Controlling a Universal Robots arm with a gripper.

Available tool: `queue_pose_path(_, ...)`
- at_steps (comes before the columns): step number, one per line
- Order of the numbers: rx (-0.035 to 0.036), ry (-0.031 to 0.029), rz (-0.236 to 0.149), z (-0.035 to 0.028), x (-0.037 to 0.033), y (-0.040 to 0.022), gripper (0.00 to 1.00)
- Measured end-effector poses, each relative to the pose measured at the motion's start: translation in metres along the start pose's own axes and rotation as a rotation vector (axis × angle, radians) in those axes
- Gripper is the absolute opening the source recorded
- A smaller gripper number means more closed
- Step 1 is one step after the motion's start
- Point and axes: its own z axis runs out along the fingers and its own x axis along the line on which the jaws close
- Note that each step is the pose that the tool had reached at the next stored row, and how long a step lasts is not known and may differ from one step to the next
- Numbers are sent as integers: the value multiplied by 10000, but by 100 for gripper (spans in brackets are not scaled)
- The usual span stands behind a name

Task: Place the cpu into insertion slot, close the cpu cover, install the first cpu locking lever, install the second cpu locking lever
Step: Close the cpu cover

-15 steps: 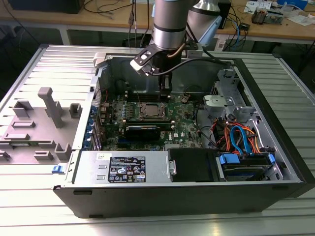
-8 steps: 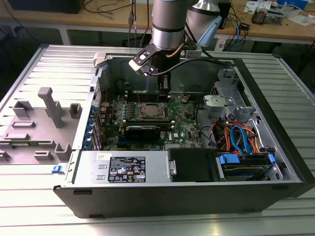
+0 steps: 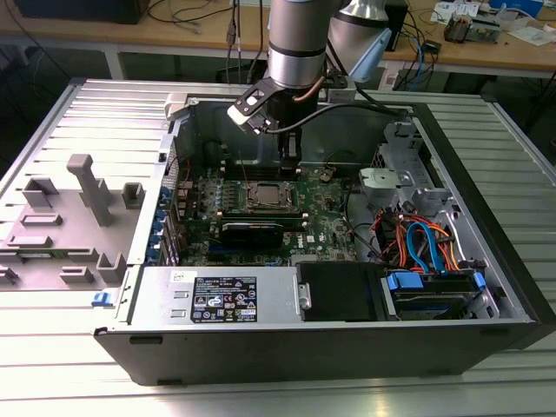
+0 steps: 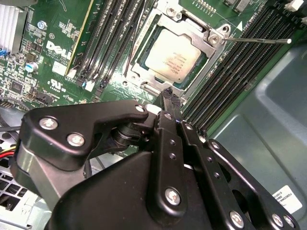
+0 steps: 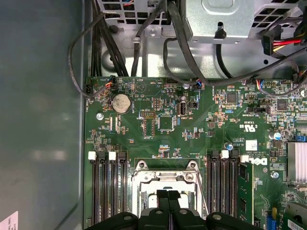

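The cpu point(image 4: 173, 60), a flat square chip with a dull silver top, lies in the insertion slot point(image 3: 265, 195) on the green board. The silvery cpu cover point(image 4: 189, 29) lies flat around it, with the chip showing through its window. A thin metal locking lever point(image 4: 254, 40) juts from the socket's corner out over the black memory slots. My gripper point(image 3: 289, 159) hangs just above the board at the socket's edge. Its black fingers point(image 5: 162, 197) are pressed together with nothing between them; the gripper tip point(image 4: 171, 98) sits next to the cover's rim.
Long black memory slots point(image 5: 108, 191) flank the socket on both sides. The case's walls point(image 3: 486, 217) enclose the board. A drive bay with blue and orange cables point(image 3: 426, 248) lies at the exterior view's right, a power supply point(image 3: 221, 300) in front, and a grey fixture point(image 3: 87, 195) at the left.
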Motion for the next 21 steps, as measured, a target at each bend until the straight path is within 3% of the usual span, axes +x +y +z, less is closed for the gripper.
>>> queue_pose_path(5, 0, 0, 0, 5, 0, -37, 11)
queue_pose_path(11, -1, 3, -16, 38, 3, -150, 11)
queue_pose_path(15, 0, 3, -35, 100, 6, -192, 11)
queue_pose_path(21, -6, 6, -144, 224, 12, -337, 11)
